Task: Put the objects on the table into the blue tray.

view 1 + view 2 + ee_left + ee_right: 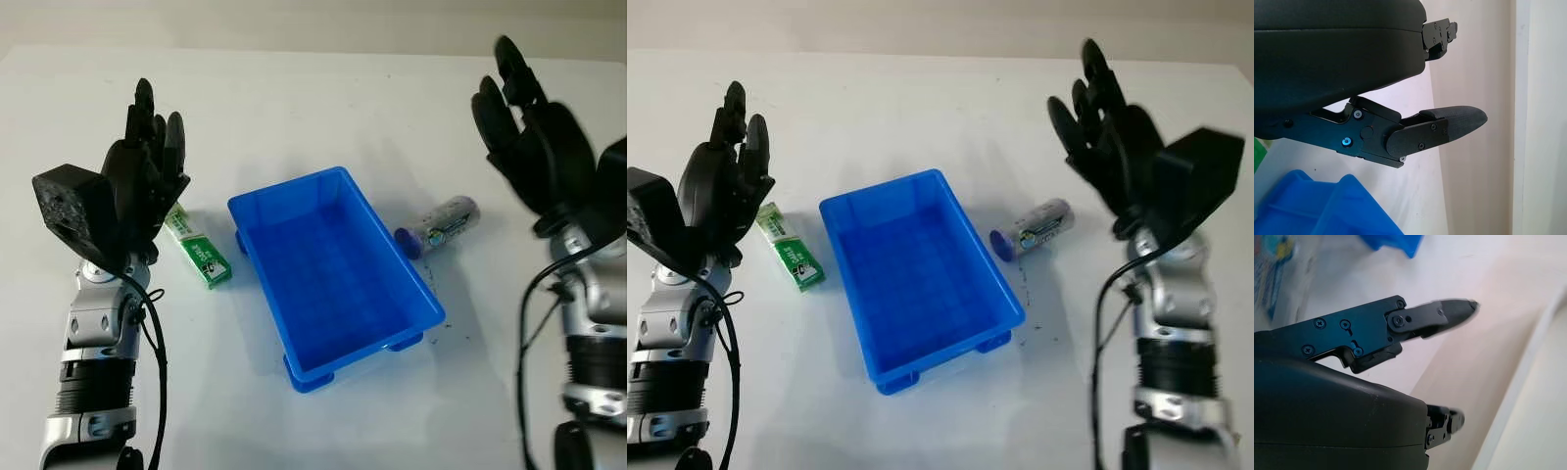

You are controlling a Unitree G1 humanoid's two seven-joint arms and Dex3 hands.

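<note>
The blue tray (pixel 333 274) stands in the middle of the white table with nothing in it. A green and white box (pixel 199 250) lies flat just left of the tray. A whitish tube with a blue cap (pixel 438 226) lies on its side right of the tray. My left hand (pixel 147 166) is raised above the table at the left, open, over the far end of the green box. My right hand (pixel 524 117) is raised at the right, open, beyond the tube. A corner of the tray (pixel 1317 205) appears in the left wrist view.
The table's far edge meets a pale wall (pixel 313 24) at the back. Small dark specks (pixel 436 328) lie on the table by the tray's near right corner.
</note>
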